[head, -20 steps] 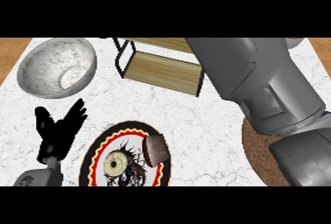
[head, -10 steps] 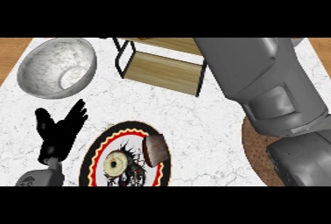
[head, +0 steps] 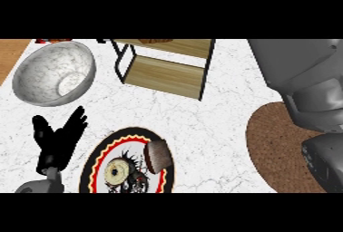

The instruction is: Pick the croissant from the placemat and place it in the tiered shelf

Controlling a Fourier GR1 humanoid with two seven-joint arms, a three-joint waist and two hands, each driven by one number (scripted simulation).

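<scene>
Head view: the brown croissant [head: 159, 156] lies on the round black placemat with a red-and-yellow patterned rim [head: 100, 154], at its right edge, beside a pale ring-shaped pastry [head: 118, 171]. The black left hand [head: 59, 138] rests just left of the placemat, fingers straight and spread, apart from the croissant. The wooden, black-framed tiered shelf [head: 167, 68] stands beyond the placemat; a grey marbled bowl [head: 53, 72] sits beyond-left. The right hand is hidden; only its grey forearm [head: 308, 90] shows, so I cannot tell its state.
</scene>
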